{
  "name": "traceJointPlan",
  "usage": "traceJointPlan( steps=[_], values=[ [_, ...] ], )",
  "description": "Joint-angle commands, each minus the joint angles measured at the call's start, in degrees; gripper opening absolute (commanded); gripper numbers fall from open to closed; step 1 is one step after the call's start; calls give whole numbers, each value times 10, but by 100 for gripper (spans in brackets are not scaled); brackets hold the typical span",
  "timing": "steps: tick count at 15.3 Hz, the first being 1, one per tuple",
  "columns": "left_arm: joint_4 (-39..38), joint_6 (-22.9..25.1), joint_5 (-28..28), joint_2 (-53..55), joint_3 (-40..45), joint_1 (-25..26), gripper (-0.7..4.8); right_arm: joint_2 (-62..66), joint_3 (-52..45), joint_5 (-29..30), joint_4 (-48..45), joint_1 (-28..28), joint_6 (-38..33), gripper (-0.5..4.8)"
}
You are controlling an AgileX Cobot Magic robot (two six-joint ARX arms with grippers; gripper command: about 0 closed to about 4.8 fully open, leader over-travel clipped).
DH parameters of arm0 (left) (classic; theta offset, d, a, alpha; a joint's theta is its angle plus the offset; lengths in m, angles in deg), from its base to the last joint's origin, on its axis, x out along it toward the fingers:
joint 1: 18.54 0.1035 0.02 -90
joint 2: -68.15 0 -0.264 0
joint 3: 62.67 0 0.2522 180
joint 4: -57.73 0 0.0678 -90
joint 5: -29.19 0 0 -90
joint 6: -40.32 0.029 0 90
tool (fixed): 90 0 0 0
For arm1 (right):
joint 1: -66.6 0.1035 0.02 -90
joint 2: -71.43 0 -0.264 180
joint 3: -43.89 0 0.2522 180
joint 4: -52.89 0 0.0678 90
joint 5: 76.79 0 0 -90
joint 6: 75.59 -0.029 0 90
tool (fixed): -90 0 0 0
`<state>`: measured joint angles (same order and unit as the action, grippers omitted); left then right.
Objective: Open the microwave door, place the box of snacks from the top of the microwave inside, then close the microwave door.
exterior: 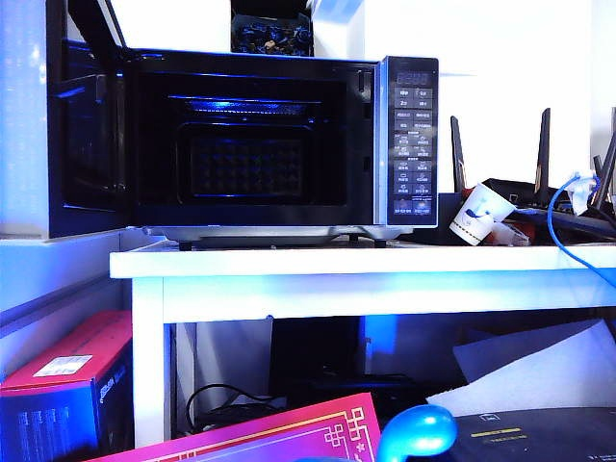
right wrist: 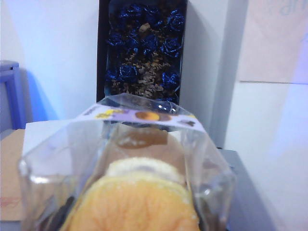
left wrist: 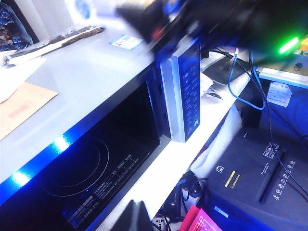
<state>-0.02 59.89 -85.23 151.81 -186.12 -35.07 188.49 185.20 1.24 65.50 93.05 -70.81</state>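
The black microwave (exterior: 412,144) stands on a white table (exterior: 366,262) with the microwave door (exterior: 87,144) swung wide open to the left and the dark cavity (exterior: 250,144) exposed. The box of snacks (right wrist: 139,159), clear plastic with a yellow cake inside, fills the right wrist view; my right gripper (right wrist: 139,219) is shut on it, above the microwave's top. Dark fingers (right wrist: 53,216) show at the box's side. My left gripper (left wrist: 136,216) hangs shut high above the level of the table top. Neither gripper shows in the exterior view.
A dark box of blue-wrapped items (exterior: 271,34) (right wrist: 142,53) stands against the wall on the microwave's top. A brown envelope (left wrist: 24,103) lies there too. A paper cup (exterior: 478,214), router antennas (exterior: 544,154) and a blue cable (exterior: 568,231) sit right of the microwave.
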Motion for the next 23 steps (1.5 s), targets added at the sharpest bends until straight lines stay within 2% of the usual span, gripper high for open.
traceJointPlan(
  steps=[1, 7, 9, 13, 18, 23],
  values=[
    [3, -1, -3, -3, -1, 0, -6, -47, 5, -1, 19, 1, 0, 305],
    [3, -1, -3, -3, -1, 0, -6, -91, 3, 5, 55, 1, 14, 305],
    [3, -1, -3, -3, -1, 0, -6, -91, -7, 31, 70, 5, 8, 305],
    [2, -1, -3, -3, -1, 0, -6, -96, -75, 33, 4, 25, 12, 305],
    [-5, -1, -2, -3, -1, 0, -6, -140, -209, 31, -99, 64, 12, 305],
    [-4, -1, -3, -3, -1, 0, -6, -159, -295, 35, -119, 86, 12, 305]
  ],
)
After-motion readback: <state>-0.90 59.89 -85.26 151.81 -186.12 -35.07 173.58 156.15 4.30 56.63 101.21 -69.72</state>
